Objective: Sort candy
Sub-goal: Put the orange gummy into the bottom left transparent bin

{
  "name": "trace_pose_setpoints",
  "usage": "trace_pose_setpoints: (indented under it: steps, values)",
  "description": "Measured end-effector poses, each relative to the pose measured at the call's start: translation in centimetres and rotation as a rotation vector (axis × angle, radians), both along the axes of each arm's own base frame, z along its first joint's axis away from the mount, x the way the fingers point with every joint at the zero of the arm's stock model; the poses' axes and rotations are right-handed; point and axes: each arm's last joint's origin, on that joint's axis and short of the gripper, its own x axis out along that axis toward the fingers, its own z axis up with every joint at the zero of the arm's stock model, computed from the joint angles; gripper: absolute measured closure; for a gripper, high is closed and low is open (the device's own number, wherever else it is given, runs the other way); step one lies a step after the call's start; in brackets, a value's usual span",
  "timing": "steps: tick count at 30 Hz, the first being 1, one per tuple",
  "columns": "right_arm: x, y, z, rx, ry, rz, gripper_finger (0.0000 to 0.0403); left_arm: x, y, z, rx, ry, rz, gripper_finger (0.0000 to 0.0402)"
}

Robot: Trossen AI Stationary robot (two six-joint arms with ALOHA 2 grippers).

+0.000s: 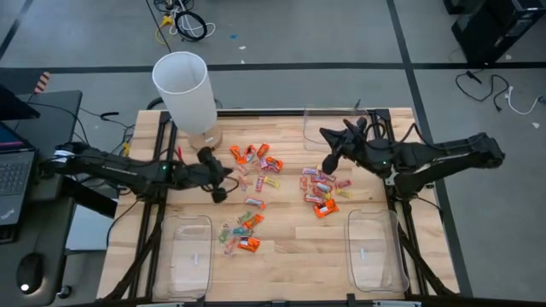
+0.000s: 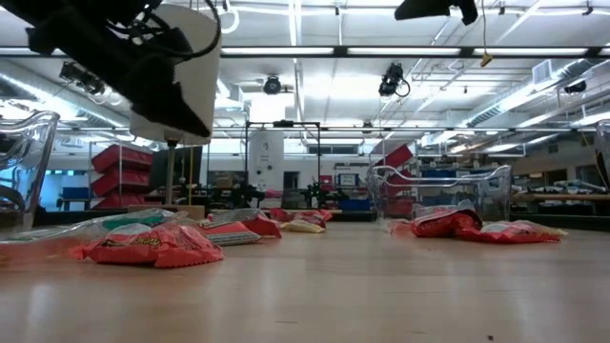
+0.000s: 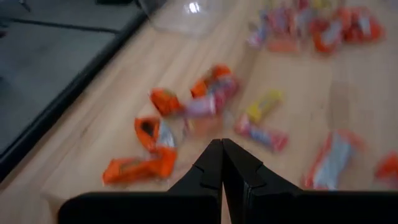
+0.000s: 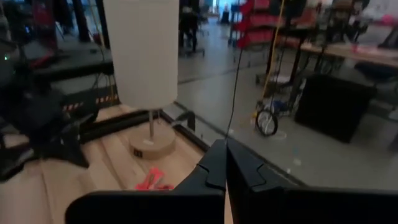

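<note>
The candy lies loose on the wooden table in three clusters: one at the middle far side point(image 1: 256, 162), one toward the right point(image 1: 320, 192), one nearer the front point(image 1: 243, 232). The wrappers are orange, pink and yellow. My left gripper point(image 1: 223, 179) hangs shut above the table's left side, just left of the far cluster. Its wrist view shows the fingertips point(image 3: 222, 149) closed with nothing between them and candy point(image 3: 205, 102) beyond. My right gripper point(image 1: 328, 164) is raised over the right cluster, shut and empty point(image 4: 225, 152).
A lamp with a white shade point(image 1: 182, 85) stands on a wooden base point(image 1: 205, 136) at the far left. Clear plastic trays stand at the near left point(image 1: 189, 256), the near right point(image 1: 375, 251) and the far edge point(image 1: 333, 119). The front candy cluster lies between the near trays.
</note>
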Motion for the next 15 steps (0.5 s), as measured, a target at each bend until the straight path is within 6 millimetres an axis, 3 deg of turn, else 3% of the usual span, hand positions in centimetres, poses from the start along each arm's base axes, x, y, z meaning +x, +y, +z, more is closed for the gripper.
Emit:
trace_pose_setpoints:
  steps: [9,15]
  values:
    - [1.0,-1.1,-1.0,0.074,0.085,0.242,0.0402,0.7,0.1,-0.2,-0.004,0.016,-0.164,0.0394]
    - [2.6,-1.1,-1.9,0.043,0.119,0.259,0.0398,0.6,-0.3,-0.4,-0.07,0.039,-0.268,0.0394]
